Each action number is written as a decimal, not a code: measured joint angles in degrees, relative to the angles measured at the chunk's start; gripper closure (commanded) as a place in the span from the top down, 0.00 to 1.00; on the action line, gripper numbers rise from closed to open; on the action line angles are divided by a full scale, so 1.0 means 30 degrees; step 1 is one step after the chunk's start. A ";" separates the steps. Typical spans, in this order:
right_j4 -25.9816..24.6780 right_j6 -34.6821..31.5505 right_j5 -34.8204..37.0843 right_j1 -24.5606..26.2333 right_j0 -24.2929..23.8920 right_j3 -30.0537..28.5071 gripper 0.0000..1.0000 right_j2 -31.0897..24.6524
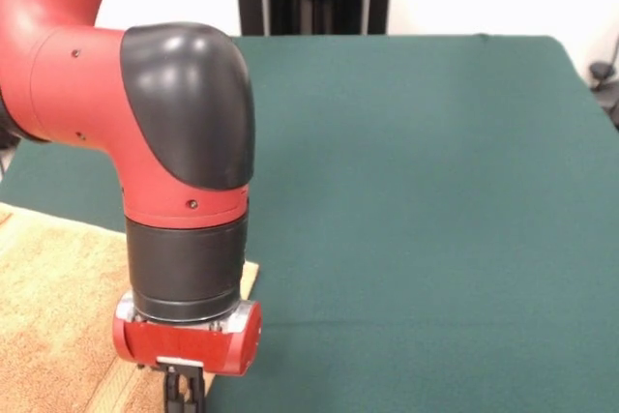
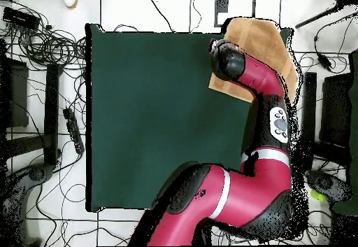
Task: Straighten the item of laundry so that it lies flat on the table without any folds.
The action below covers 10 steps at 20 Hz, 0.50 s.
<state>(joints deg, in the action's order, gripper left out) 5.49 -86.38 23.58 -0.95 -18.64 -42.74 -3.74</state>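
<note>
At the orange-tan terry towel's (image 1: 58, 307) edge on the dark green felt table (image 1: 416, 210), the gripper (image 1: 184, 394) is down — grip unreadable; a misplaced pinch could bunch cloth.

— What is the towel (image 1: 58, 316) by the pincer (image 1: 184, 389) like?
— Soft, fuzzy orange-tan cloth.
— And the surface (image 1: 416, 191)?
— Dark green cloth, flat and matt, like felt.
— The arm (image 1: 145, 113)?
— Smooth, shiny red and black plastic.

Orange-tan towel (image 1: 58, 316) spread at a corner of the green table (image 1: 416, 200).
</note>
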 measured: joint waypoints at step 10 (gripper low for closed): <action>0.1586 -0.0430 -0.0006 -0.0275 0.0040 -0.0981 0.00 0.0021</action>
<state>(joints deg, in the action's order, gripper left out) 10.25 -87.66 23.56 -1.77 -18.52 -45.69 -3.67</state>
